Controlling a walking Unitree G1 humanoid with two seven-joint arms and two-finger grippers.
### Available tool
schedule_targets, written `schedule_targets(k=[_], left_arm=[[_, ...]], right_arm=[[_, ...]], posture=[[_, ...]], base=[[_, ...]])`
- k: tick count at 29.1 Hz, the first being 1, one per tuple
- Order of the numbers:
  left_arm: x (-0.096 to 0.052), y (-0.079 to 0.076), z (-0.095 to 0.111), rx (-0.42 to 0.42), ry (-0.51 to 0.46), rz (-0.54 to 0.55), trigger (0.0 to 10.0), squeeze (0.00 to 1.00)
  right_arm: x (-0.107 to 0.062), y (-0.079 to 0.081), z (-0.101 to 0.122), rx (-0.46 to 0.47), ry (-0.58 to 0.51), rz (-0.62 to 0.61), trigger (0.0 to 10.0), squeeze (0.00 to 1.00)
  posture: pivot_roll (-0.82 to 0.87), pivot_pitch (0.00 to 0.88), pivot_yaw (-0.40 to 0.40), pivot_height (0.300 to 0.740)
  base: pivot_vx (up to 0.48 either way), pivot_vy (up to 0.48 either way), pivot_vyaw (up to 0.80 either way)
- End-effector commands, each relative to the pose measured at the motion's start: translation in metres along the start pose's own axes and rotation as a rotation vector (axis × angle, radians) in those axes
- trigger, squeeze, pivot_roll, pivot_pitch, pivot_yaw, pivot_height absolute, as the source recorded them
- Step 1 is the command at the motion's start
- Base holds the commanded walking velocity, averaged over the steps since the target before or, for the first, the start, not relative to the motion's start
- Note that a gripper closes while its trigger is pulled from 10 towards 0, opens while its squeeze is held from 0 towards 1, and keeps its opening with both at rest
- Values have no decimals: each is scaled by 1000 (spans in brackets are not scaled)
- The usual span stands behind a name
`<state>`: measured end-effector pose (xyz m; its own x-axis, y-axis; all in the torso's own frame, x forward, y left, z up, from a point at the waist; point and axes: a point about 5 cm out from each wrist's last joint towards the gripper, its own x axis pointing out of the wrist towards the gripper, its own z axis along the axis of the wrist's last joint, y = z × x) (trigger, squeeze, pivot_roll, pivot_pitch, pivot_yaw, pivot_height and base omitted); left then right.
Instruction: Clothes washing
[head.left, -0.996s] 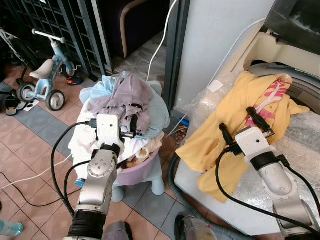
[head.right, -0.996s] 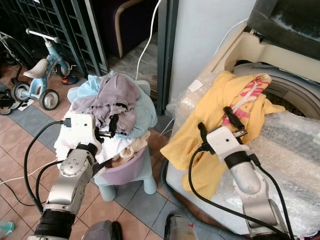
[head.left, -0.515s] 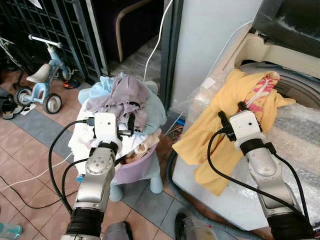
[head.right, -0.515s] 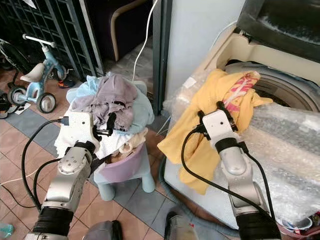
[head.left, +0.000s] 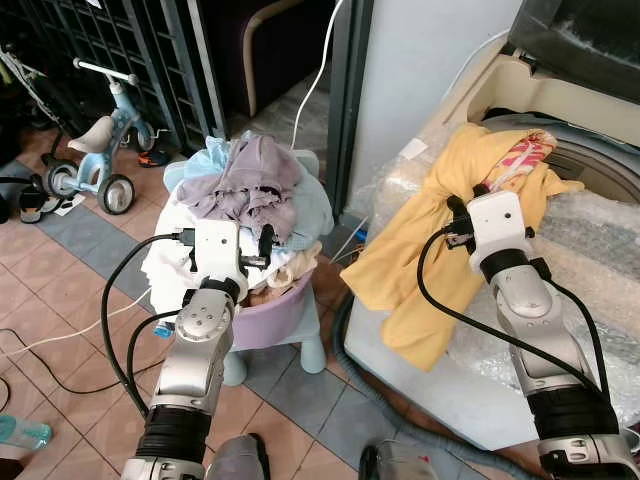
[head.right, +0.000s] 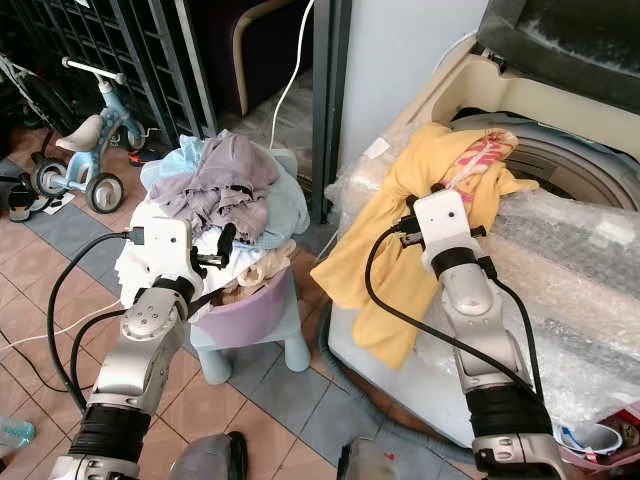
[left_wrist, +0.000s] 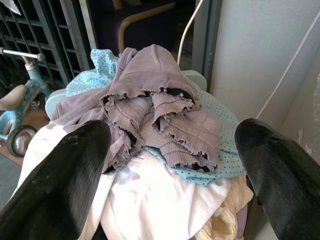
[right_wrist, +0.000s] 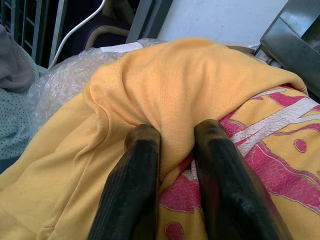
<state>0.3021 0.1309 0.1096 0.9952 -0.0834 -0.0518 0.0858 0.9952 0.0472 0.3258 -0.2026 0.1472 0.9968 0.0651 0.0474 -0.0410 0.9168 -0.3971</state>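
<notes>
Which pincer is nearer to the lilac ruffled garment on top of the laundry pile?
Left. The left pincer hovers open just before the lilac garment. The right pincer is away at the washing machine, shut on the yellow shirt.

**Both arms forward, right pinching, left spread**

My right arm reaches forward and up, wrist cocked, and the right gripper (right_wrist: 172, 172) has its two black fingers (right_wrist: 135, 175) drawn close together, pinching a fold of the yellow garment (right_wrist: 165, 90). My left arm extends forward at about the same bend; the left gripper (left_wrist: 170, 165) hangs with its fingers (left_wrist: 65, 175) spread wide apart, holding nothing.
</notes>
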Motion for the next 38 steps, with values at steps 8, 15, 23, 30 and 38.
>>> schedule_targets(k=[8, 15, 23, 30, 38], left_arm=[[-12, 7, -13, 13, 47, 24, 10000, 0], [-9, 3, -8, 9, 40, 19, 10000, 0], [-6, 3, -6, 7, 26, 26, 10000, 0], [-8, 1, -9, -1, 28, 48, 10000, 0], [-6, 1, -9, 3, 30, 34, 10000, 0]], right_arm=[[29, -27, -2, 151, 131, -62, 0, 0], [71, -93, 85, 211, -86, -231, 0, 0], [57, -181, 170, 131, -348, -554, 0, 0], [56, -173, 95, 87, -19, -634, 10000, 1000], [58, -139, 80, 41, -127, -488, 10000, 1000]], posture=[[-10, 137, -1, 740], [-2, 136, 9, 740], [-14, 121, 5, 740], [-8, 119, 4, 740], [-18, 108, 16, 740]], base=[[0, 0, 0], [0, 0, 0], [0, 0, 0], [0, 0, 0], [0, 0, 0]])
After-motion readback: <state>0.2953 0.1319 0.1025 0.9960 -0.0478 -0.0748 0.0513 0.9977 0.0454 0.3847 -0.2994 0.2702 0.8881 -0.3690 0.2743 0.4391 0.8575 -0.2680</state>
